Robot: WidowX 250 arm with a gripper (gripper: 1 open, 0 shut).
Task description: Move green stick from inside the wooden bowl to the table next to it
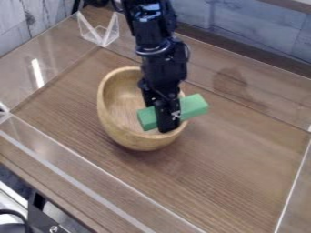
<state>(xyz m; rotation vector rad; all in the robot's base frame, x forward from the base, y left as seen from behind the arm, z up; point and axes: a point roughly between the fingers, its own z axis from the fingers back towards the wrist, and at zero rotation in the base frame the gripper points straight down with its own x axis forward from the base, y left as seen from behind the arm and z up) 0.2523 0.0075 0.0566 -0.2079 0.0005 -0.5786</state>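
Green stick, look: one small block (172,113), bright matte green, rectangular, with squared ends; its left end is lower than its right, so it sits tilted.
Green stick, place: pinched in the tool's tip, sticking out to both sides of the fingers, more of it showing on the right. It lies over the bowl's right rim, and whether it touches that rim cannot be told.
Tool: one black gripper (162,111) on a black arm, coming down steeply from the top of the view; its jaws are drawn narrow and clamped on the green stick.
Wooden bowl: one (125,116), round, light tan, thick-walled, with grain showing inside. Most of it lies left of and below the tool's tip, and it is tipped, with its opening turned up and to the right.
Table: one dark brown wood-grain top (231,164), open to the right of and in front of the tool.
Clear walls: transparent plastic panels (73,177) edge the table top on the sides in view, well apart from the tool.
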